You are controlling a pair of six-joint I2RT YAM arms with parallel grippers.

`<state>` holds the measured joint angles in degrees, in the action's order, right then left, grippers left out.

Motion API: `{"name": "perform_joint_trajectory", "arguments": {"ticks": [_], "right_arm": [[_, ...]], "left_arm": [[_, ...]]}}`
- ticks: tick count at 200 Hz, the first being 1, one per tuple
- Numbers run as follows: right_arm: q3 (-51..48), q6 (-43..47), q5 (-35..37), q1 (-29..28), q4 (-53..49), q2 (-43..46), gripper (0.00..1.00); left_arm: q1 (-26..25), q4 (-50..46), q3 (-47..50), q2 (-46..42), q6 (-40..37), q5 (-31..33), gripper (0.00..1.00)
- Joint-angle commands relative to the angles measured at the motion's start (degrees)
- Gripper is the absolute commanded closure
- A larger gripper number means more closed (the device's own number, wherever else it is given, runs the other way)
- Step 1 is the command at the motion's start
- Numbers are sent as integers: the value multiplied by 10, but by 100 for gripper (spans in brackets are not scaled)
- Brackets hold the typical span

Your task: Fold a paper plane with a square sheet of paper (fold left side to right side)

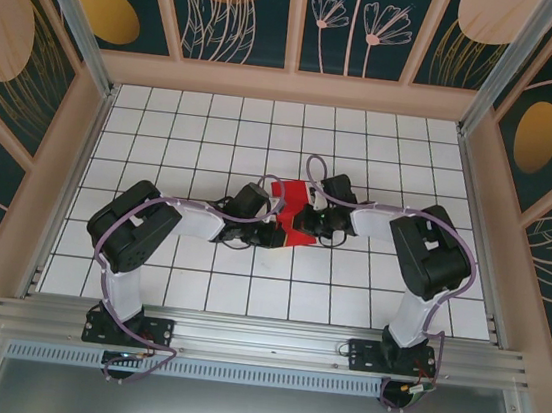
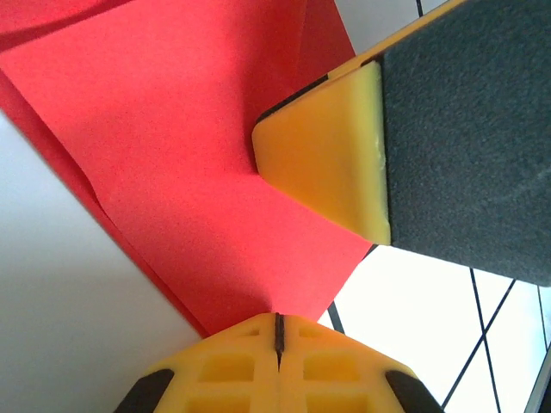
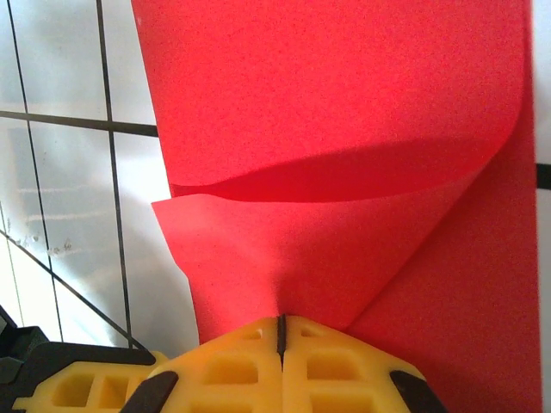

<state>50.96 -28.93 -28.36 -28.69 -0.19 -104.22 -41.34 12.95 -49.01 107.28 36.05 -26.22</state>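
White tiled table [image 1: 185, 125] is bearing the curling square sheet of paper [image 1: 290, 214]. Both the left gripper [image 2: 277, 331] and right gripper [image 3: 280, 325] are pinching it.

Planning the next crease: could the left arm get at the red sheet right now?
Probably yes: the left gripper looks shut on an edge of the square sheet of paper, nothing between them; the right gripper pinches it too.
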Motion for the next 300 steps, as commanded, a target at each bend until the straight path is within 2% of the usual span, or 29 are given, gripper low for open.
{"name": "perform_joint_trajectory", "arguments": {"ticks": [1, 217, 245, 292, 300], "right_arm": [[17, 17, 56, 27, 2, -24, 100], [97, 49, 47, 107, -17, -72, 100], [90, 51, 50, 111, -20, -50, 100], [30, 44, 53, 111, -7, 46, 100], [12, 42, 59, 111, -2, 64, 96]], "left_arm": [[-1, -70, 27, 21, -13, 44, 100], [-1, -66, 36, 5, -12, 48, 100], [-1, -59, 36, 1, -8, 44, 100], [-1, -6, 44, -35, 19, 21, 100], [0, -2, 41, -47, 23, 23, 99]]}}
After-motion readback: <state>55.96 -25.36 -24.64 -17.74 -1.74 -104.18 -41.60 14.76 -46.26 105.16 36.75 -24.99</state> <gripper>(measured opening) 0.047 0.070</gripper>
